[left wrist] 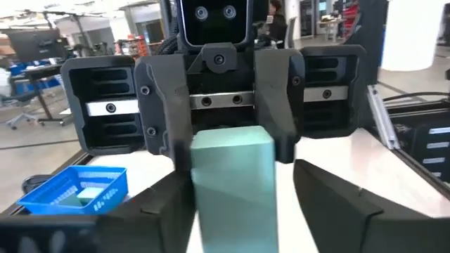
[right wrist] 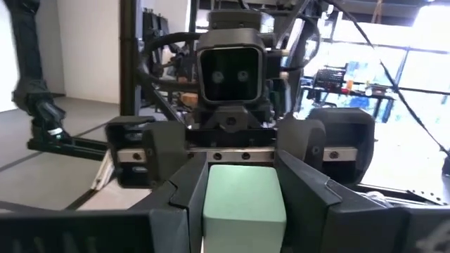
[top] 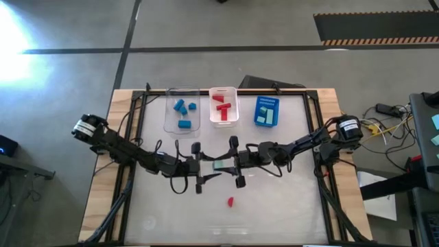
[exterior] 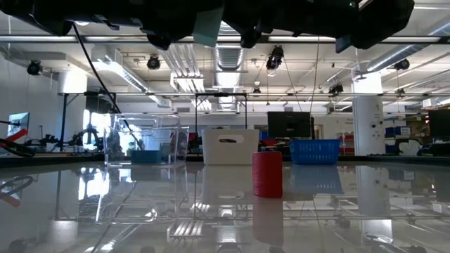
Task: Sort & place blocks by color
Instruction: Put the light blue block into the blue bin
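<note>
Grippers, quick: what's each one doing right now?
Left gripper: open, fingers either side of the mint-teal block.
Right gripper: closed, holding the mint-teal block.

Bright, even indoor light, with glare on the glossy surfaces.

A strong white glare patch burns out the floor at the upper left of the high view. Seen level, the tabletop (exterior: 140, 211) acts like a mirror, reflecting the ceiling lights, the bins and the red block (exterior: 267, 173). In both wrist views the mint block (left wrist: 232, 183) looks soft and out of focus, and the room behind is hazy, with blown-out windows at one side.
</note>
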